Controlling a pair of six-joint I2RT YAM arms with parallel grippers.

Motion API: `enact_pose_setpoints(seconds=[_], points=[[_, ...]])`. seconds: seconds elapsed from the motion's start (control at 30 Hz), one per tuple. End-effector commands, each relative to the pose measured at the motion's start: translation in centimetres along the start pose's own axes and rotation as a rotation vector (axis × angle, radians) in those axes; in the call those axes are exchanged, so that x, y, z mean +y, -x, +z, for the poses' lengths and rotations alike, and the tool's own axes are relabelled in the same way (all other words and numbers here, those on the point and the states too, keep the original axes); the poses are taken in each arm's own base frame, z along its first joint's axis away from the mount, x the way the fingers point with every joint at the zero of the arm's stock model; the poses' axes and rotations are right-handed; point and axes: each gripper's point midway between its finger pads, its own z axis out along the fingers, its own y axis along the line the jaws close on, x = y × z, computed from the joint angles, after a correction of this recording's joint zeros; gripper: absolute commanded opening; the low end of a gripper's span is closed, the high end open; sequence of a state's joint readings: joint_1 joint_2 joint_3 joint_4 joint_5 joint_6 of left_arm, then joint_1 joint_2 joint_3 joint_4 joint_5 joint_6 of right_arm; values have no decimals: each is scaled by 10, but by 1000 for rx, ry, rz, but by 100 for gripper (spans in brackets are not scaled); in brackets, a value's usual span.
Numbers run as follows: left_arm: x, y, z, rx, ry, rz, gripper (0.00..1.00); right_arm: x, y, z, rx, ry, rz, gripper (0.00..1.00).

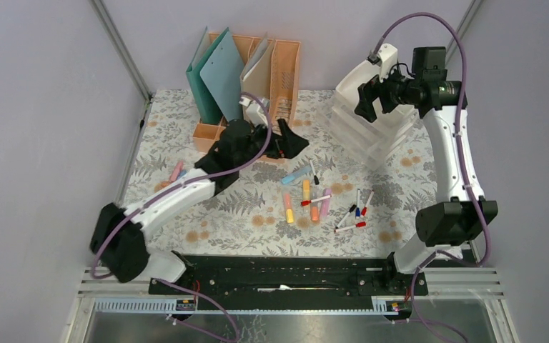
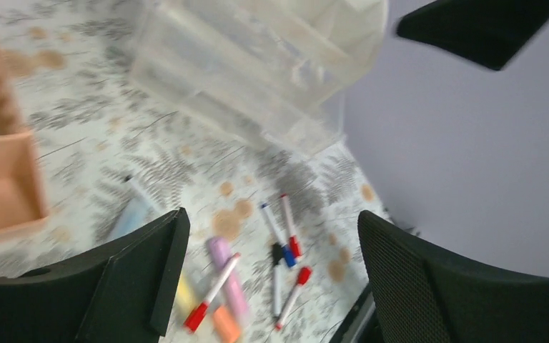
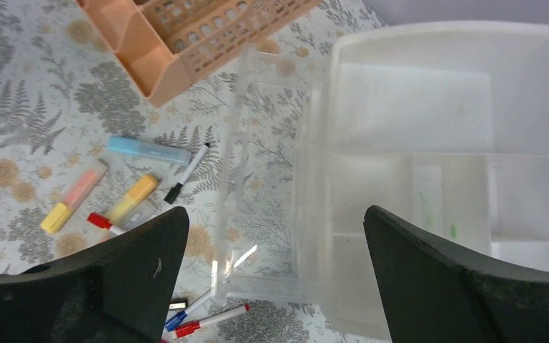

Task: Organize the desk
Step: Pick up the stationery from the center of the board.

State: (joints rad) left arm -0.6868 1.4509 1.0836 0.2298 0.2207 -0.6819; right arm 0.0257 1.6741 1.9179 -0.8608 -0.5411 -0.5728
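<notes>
The desk (image 1: 243, 221) is covered in a fern-and-flower cloth. Several highlighters (image 1: 305, 193) and thin markers (image 1: 356, 212) lie scattered at its middle. My left gripper (image 1: 291, 143) is open and empty, hovering by the peach file rack (image 1: 279, 71). Its wrist view shows the open gripper (image 2: 271, 279) above the markers (image 2: 286, 236) and a purple highlighter (image 2: 225, 271). My right gripper (image 1: 372, 100) is open and empty above the white drawer unit (image 1: 368, 121). In its wrist view the gripper (image 3: 275, 279) hangs over the unit's top tray (image 3: 429, 143) and a clear drawer pulled out (image 3: 257, 179).
Teal and beige folders (image 1: 218, 75) stand in the rack at the back. A pink highlighter (image 1: 176, 171) lies beside a blue one at the left. Grey walls enclose the desk on three sides. A blue highlighter (image 3: 148, 150) and a black-capped marker (image 3: 186, 174) lie near the rack (image 3: 186, 36).
</notes>
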Motion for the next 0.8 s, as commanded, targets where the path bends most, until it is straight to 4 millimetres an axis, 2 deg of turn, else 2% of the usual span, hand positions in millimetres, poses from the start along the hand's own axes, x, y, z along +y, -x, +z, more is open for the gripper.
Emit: enact_pose_setpoints(seconds=[0.0,0.07,0.23,0.4,0.57,0.67,0.77], points=[[40,0,-53,9,237,211,95,34,12,-30,-72,67,13,100],[50,5,-72,-16,307,248,99,51,13,-40,-105,111,2,100],[74,10,-118,-53,453,283,99,102,6,-61,-171,279,3,100],[100,4,-152,-55,560,269,99,141,-19,-65,-180,423,51,100],[118,-6,-170,-26,626,228,99,166,-46,-61,-187,518,113,100],[136,-8,-182,-33,692,198,99,173,-63,-53,-180,536,137,100],[161,-1,-196,-78,753,151,99,178,-76,-46,-180,555,165,100]])
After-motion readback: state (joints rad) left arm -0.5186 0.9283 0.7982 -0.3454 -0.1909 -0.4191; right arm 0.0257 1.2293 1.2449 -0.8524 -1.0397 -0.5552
